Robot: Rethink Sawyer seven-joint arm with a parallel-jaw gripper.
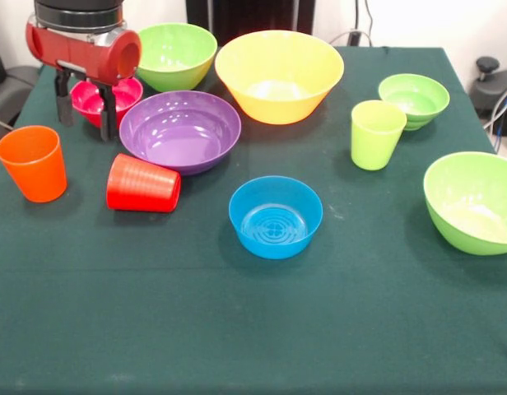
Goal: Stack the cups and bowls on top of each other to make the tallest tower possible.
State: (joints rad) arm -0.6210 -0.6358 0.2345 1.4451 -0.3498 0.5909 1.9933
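Observation:
My gripper [86, 111] is open at the far left, its dark fingers [108, 115] down at the left rim of the small magenta bowl [123, 92]. The purple bowl [180, 130] sits next to it. The orange cup [31, 163] stands upright at the left. The red cup [143, 183] lies on its side beside it. The lime green cup [376, 134] stands upright at the right. The yellow bowl [279, 76] is at the far middle and the blue bowl [276, 216] at the centre. Three lime green bowls sit far left [176, 55], far right [413, 99] and right [474, 202]. No tower shows; each piece sits alone.
The table [237, 329] has a dark green cloth whose near half holds no objects. The red arm's wrist [85, 41] hangs over the far left corner. Dark equipment and cables stand beyond the table's far and right edges.

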